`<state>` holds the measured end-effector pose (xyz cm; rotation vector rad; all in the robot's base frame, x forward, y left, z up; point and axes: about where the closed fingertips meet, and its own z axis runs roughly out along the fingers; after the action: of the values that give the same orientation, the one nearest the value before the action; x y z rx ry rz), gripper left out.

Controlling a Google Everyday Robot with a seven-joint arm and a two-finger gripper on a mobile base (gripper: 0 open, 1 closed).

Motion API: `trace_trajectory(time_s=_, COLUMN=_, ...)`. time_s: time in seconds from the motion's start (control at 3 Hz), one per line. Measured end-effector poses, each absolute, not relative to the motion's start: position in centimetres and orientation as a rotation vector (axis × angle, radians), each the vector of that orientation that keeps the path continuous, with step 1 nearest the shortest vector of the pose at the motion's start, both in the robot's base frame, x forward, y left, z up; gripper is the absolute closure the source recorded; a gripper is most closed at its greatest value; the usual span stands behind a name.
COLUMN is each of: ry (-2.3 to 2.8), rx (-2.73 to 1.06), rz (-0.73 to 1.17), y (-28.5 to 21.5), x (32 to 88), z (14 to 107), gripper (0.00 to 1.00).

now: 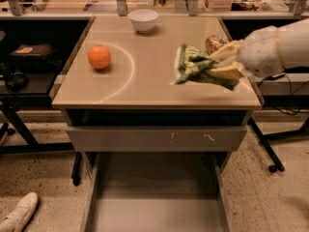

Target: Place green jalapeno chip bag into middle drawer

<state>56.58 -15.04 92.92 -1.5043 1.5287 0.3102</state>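
The green jalapeno chip bag (pixel 198 69) is held over the right side of the table (pixel 159 88), clamped in the hand (pixel 223 62).
An orange (pixel 99 57) and a white bowl (pixel 143 20) are seen at the table's left and back; the middle drawer (pixel 154 211) is pulled open below it, over speckled flooring (pixel 38 173).

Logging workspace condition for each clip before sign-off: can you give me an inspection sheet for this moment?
Surface: beige tabletop, glossy, with a pale curved mark.
Job's things: green jalapeno chip bag held over the tabletop's right side, apparently lifted; middle drawer pulled open below, nothing seen in it.
Clutter: orange on the left; white bowl at the back; gold-brown can behind the bag.
Grippers: gripper at the table's right side, shut on the bag.
Cables: dark cable looping right of the table.
Surroundings: scratched drawer front above the open drawer; pale shoe on the floor, lower left.
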Motion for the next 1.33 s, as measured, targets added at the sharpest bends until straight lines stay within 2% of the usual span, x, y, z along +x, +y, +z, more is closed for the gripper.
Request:
trace_trajectory(time_s=0.33, ry=1.583, rx=-1.527, rz=0.301, y=-17.3, x=50.4, z=89.9, gripper=1.00)
trace_trajectory(time_s=0.67, ry=1.645, rx=-1.571, rz=0.327, y=-18.0, x=46.5, z=86.1, gripper=1.00)
trace_trajectory(time_s=1.0, ry=1.686, rx=-1.629, rz=0.395, y=-18.0, x=43.2, z=82.0, gripper=1.00)
trace_trajectory(time_s=1.33, ry=1.682, rx=-1.634, rz=0.391, y=-17.8, x=42.9, z=81.9, gripper=1.00)
